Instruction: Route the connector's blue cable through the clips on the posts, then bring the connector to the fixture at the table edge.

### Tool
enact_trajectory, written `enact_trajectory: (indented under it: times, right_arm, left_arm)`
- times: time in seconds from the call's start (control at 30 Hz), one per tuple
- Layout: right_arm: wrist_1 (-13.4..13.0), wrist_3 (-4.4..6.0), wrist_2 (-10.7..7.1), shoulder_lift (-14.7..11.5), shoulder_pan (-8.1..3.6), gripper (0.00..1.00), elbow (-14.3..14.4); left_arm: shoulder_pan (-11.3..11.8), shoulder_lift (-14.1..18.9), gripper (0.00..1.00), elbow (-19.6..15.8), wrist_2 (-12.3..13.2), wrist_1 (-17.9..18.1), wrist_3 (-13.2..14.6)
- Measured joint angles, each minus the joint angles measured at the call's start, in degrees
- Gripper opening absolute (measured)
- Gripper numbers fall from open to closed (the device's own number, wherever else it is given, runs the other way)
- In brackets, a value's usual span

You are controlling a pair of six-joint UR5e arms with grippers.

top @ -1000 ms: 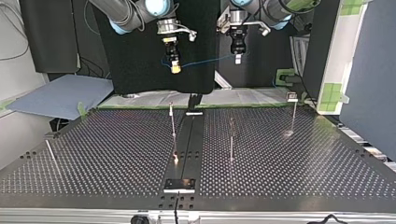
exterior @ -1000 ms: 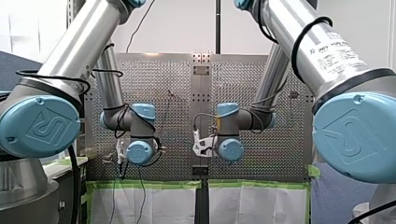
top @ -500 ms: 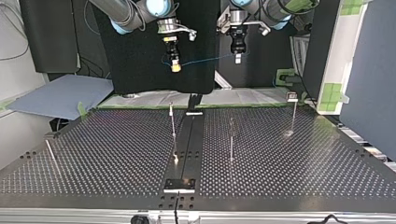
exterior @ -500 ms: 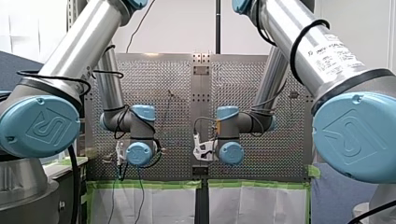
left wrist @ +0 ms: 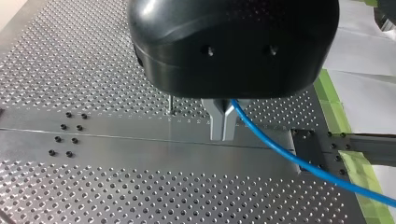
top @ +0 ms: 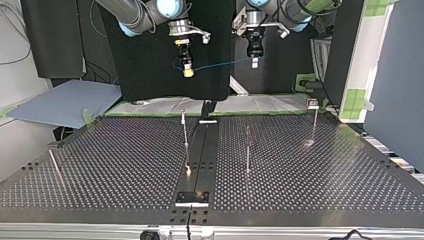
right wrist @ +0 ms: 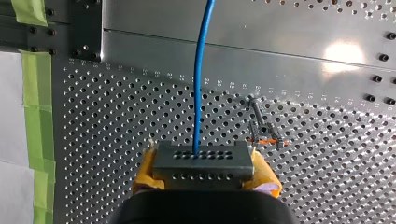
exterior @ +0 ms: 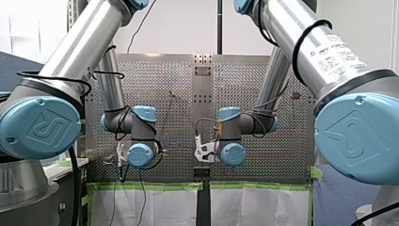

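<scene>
Two grippers hang above the far edge of the perforated table (top: 115,165), well clear of its surface. At the top view's left, my right gripper (top: 188,73) is closed snugly on the grey connector (right wrist: 204,163), which sits between its yellow pads (right wrist: 145,169). From the connector the blue cable (top: 220,64) runs to the right, rising slightly, to my left gripper (top: 254,63). That gripper's metal fingers (left wrist: 215,122) are pressed together on the cable. Below, four upright posts stand on the table. The left post (top: 185,131) is near the table's left edge, the next is just left of the central strip (top: 204,150), the third is right of it, and the right post (top: 314,122) is farther right. The cable hangs well apart from all four.
</scene>
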Motion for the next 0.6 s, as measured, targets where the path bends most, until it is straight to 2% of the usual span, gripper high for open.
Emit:
enact_trajectory:
  times: [0.37, 0.5, 0.6]
  right_arm:
    - [0.1, 0.05, -0.05, 0.0, 0.05, 0.0, -0.1]
    - [1.1, 1.15, -0.18, -1.1, 1.1, 0.0, -1.2]
    - [2.6, 2.63, -0.09, -2.6, 1.84, 0.0, -2.4]
  left_arm:
    - [-0.2, -0.2, 0.0, 0.0, -0.1, -0.1, 0.0]
    - [-1.3, -0.4, 0.0, 0.6, -0.4, -0.9, -0.6]
    - [-1.9, 0.7, 0.0, 1.9, 0.0, -2.2, -1.8]
